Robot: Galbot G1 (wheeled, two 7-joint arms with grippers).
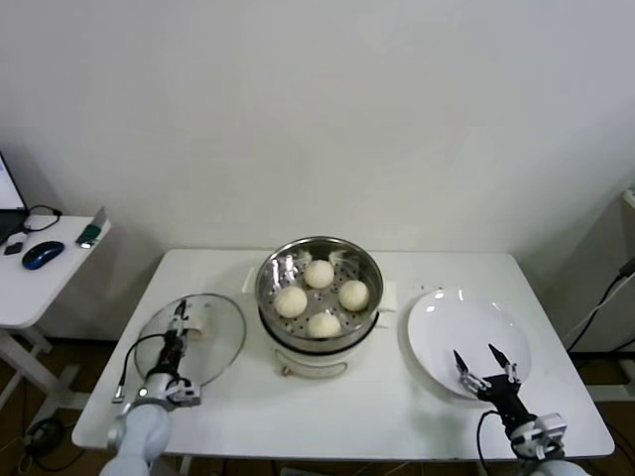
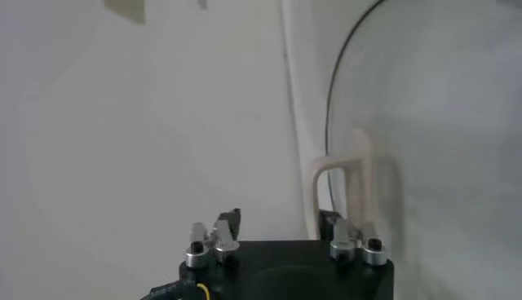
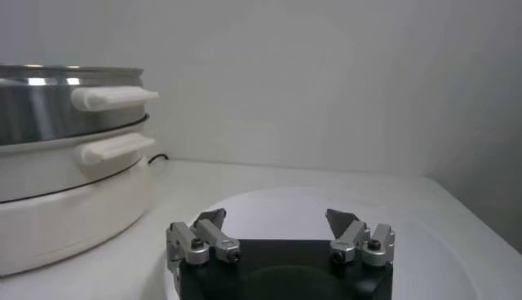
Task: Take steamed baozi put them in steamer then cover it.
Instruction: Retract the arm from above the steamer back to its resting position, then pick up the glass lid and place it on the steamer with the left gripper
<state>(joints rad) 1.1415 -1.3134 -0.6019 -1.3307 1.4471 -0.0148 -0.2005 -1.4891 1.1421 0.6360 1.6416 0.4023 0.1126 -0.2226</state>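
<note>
Left gripper, fingers spread, straddles the cream handle of the round clear glass cover.

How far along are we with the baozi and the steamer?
Done: four cream-white buns sit in the shiny steel steamer pot; the white plate is bare. In hand: the left gripper is at the clear glass lid's handle. Left: covering the pot. The right gripper waits open.

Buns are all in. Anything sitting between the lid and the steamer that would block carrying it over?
Nothing visible does. The cover lies left of the steamer with bare table between them; the left gripper is at its handle.
</note>
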